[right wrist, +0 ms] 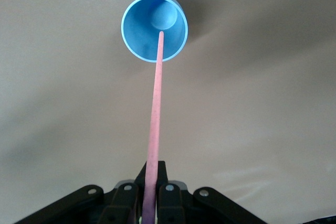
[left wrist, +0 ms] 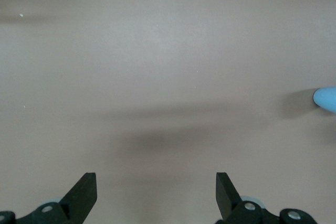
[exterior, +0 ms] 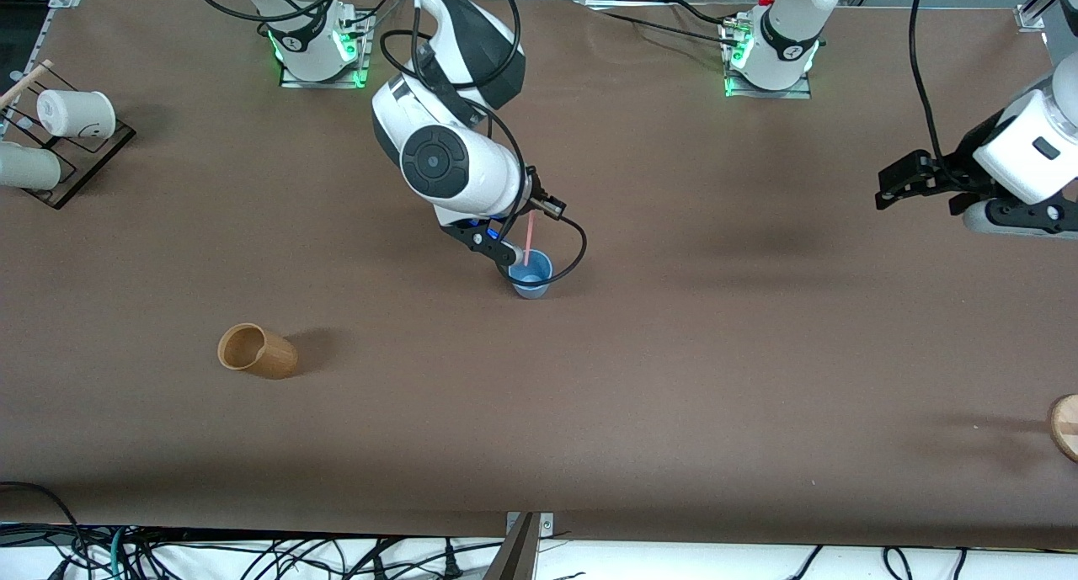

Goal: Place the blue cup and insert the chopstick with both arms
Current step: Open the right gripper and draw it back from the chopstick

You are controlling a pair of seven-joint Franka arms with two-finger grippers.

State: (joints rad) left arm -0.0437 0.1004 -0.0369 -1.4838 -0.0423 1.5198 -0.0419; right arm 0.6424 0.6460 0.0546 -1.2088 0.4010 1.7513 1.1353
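Observation:
The blue cup (exterior: 530,279) stands upright near the middle of the table. My right gripper (exterior: 524,220) hangs over it, shut on the pink chopstick (exterior: 529,242), which points down with its lower tip at the cup's mouth. In the right wrist view the gripper (right wrist: 151,182) clamps the chopstick (right wrist: 155,108), and the tip lies inside the cup's round opening (right wrist: 137,35). My left gripper (exterior: 888,188) waits open and empty above the table at the left arm's end. Its view shows the spread fingers (left wrist: 84,192) over bare table and a bit of the blue cup (left wrist: 326,98).
A tan wooden cup (exterior: 257,350) lies on its side, nearer the front camera, toward the right arm's end. White cups (exterior: 76,113) sit on a dark rack (exterior: 84,163) at that end. A round wooden piece (exterior: 1065,427) shows at the left arm's end.

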